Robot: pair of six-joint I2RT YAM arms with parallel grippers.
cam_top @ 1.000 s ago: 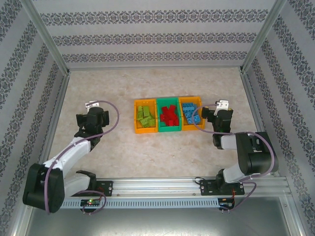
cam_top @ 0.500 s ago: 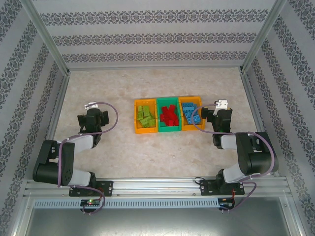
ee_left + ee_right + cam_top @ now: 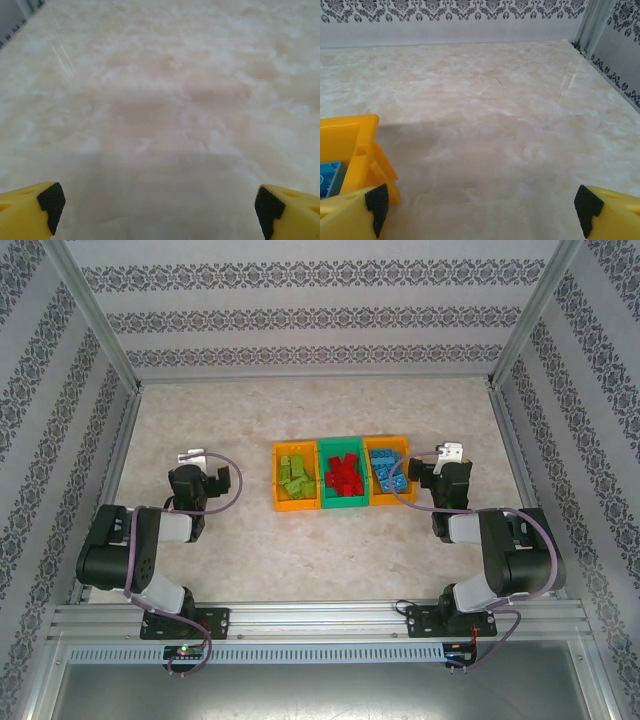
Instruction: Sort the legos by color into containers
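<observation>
Left gripper (image 3: 200, 478): jaws spread wide, nothing between them. In the left wrist view its yellow fingers (image 3: 25, 212) sit in the two lower corners, black pads turned inward, over bare tabletop.
Left gripper position: low over the table (image 3: 300, 555), well to the left of the containers and apart from them. Its arm is folded back toward its base.
Right gripper (image 3: 445, 472): jaws also wide apart and holding nothing. In the right wrist view the yellow fingers (image 3: 607, 212) frame open marble-patterned surface.
Right gripper position: just beside the outer side of the right orange bin (image 3: 388, 440). From above it is hard to say whether it touches the bin wall or only stands close.
Containers: three open bins joined in a row near the middle of the table, with the left orange bin (image 3: 295, 506), the green middle bin (image 3: 343, 505) and the right orange bin in that order.
Lime green legos (image 3: 294, 476): piled inside the left orange bin.
Red legos (image 3: 343, 476): piled inside the green middle bin.
Blue legos (image 3: 388, 472): inside the right orange bin. The right wrist view catches that bin's corner at its lower left, with one light blue brick just inside the wall.
Table surface: pale, marbled, with no bricks lying loose around the bins.
Surroundings: patterned walls (image 3: 320, 315) on three sides and an aluminium rail (image 3: 330, 618) along the near edge carrying both arm bases.
Cables: a purple cable (image 3: 235, 480) loops beside each wrist.
</observation>
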